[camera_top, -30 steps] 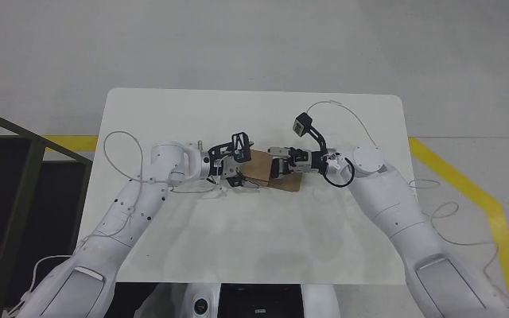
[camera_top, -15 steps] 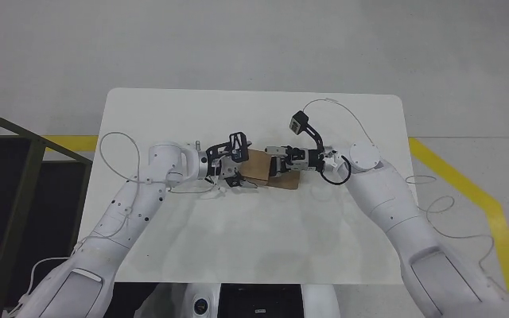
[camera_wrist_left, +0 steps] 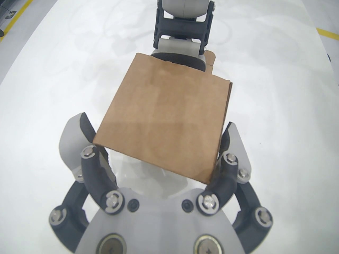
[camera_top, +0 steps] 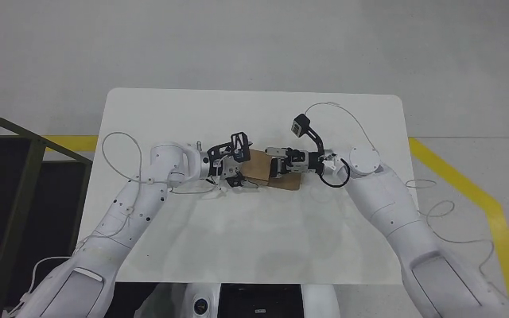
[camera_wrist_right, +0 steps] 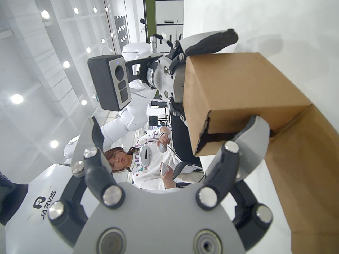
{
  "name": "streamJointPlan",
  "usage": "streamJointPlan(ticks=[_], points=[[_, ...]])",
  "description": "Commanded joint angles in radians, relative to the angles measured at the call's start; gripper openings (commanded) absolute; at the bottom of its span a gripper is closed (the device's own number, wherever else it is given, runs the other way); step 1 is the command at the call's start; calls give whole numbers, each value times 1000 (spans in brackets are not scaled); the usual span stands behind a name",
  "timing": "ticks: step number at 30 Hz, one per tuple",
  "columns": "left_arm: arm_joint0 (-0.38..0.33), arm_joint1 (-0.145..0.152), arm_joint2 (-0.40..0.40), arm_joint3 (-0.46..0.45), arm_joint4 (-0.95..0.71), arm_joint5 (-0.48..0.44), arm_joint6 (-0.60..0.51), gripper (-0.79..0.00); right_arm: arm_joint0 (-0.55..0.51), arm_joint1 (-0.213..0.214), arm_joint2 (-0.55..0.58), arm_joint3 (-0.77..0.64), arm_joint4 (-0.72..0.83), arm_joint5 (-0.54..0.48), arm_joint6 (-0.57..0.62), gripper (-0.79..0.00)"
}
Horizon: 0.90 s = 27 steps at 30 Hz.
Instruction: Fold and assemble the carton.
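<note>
Top view: the carton lies mid-table, its long axis running 9 to 3 between your arms. Your left gripper, open, straddles the 9 o'clock end across its width. Your right gripper, at 3 o'clock, stands wide, one finger tucked behind the loose flap.

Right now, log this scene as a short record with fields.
carton: brown, partly folded, mid-table, between both grippers
left gripper: open at the carton, one finger on each side of one end
right gripper: open, one finger at the carton's opposite, unclosed end, the other finger clear of it
flap: loose, beside the right gripper
table: white
</note>
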State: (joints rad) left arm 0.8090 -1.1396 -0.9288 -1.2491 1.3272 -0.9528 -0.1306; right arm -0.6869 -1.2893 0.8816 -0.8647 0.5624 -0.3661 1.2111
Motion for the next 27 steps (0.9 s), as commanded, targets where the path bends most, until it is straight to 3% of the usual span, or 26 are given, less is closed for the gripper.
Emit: streamJointPlan(ticks=[1,15,27], points=[[-1,1,-3,2,-3,-4,-1,0,-11,-1,3,-8,5,-3,-7,0],[8,9,-18,-14,-9,-16,-16,0,-15,-19,5,10,35,-47,-19,0],[-7,-1,-7,50,-53,6,-5,0,-80,43,123,-143,-73,43,24,0]])
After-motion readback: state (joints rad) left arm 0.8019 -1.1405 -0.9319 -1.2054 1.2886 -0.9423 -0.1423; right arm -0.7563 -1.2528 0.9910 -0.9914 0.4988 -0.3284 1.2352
